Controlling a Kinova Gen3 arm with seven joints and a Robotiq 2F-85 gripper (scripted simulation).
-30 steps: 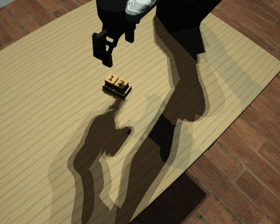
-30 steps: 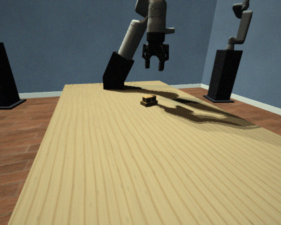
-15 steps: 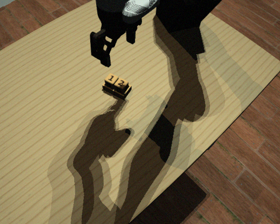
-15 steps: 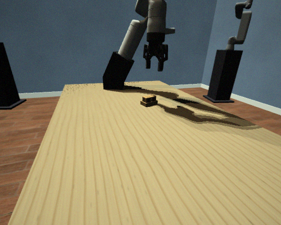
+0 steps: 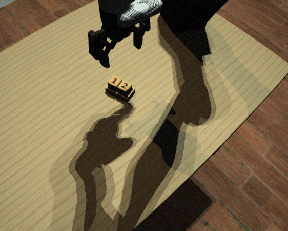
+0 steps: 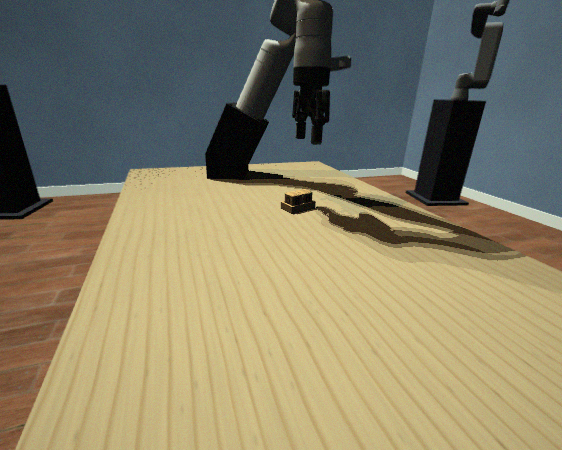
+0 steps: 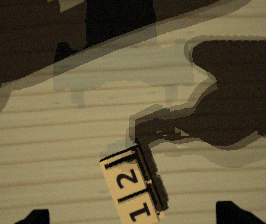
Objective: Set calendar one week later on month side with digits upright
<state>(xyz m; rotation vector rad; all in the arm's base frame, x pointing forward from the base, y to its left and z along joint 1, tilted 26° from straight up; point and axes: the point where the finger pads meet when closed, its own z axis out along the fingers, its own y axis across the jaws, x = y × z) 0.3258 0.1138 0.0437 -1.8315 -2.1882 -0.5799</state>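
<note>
The tray [image 5: 122, 98] [image 6: 294, 209] [image 7: 115, 156] is a small wooden one, flat on the table. Two light wooden cubes sit in it side by side. The cube with a 1 on top [image 5: 114, 81] [image 7: 140, 212] is left of the cube with a 2 on top [image 5: 124, 85] [image 7: 127, 178] in the top view, where they read 12. Their side faces are dark and not readable, and no month's name can be made out. My gripper [image 5: 122, 55] [image 6: 308, 138] [image 7: 133, 215] is open and empty, high above the table and the cubes. The wrist view cuts off the tray's near end.
The wooden table [image 5: 41, 102] [image 6: 206, 300] carries broad dark arm shadows beside the tray. My arm's black base [image 6: 233, 145] stands at its far end in the exterior view. Other black pedestals [image 6: 6, 155] [image 6: 448, 150] stand off the table on both sides.
</note>
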